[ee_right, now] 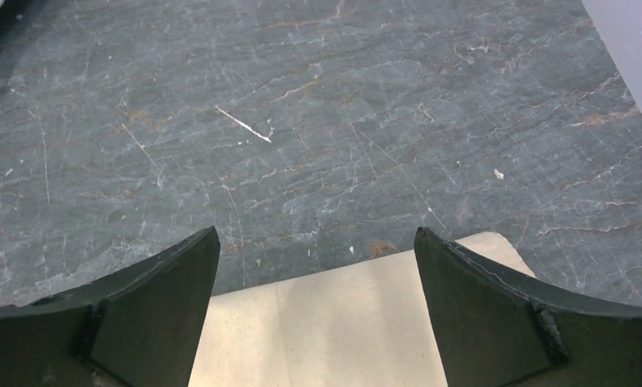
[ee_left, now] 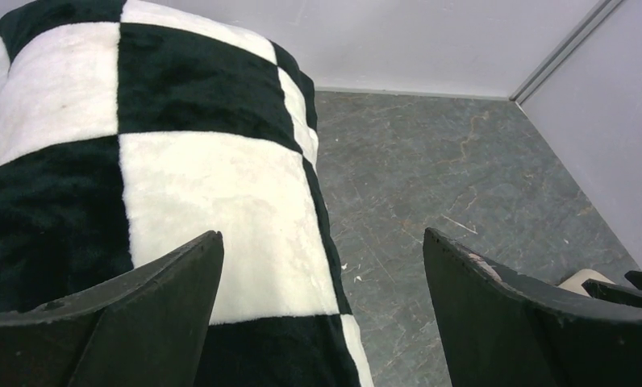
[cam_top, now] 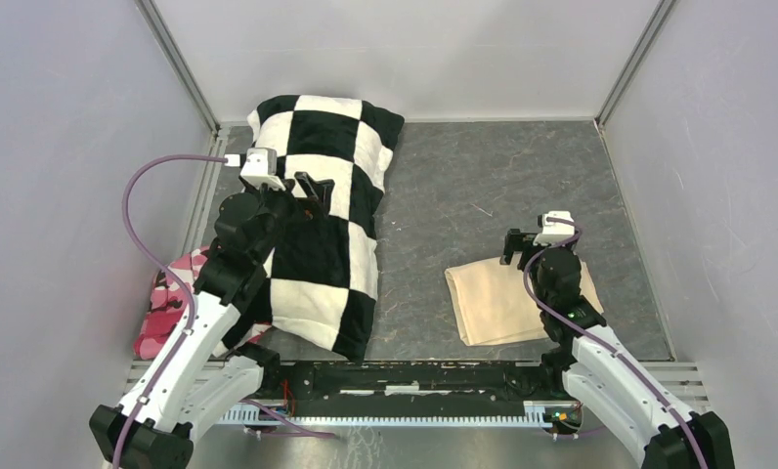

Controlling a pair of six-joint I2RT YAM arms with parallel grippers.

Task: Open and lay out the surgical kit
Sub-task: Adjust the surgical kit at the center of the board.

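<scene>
Since the beige cloth wrap [cam_top: 497,303] lies folded flat, well right of the checkered pillow [cam_top: 317,215], likely soft, light; pinch an edge fold. Right gripper [ee_right: 314,238] spread wide over its edge; left gripper [ee_left: 322,242] wide above pillow.

no legible text or labels

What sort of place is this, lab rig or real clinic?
Probably a lab test cell: plain white walls on metal framing, scuffed grey table, props like a checkered pillow and folded wrap.
</scene>
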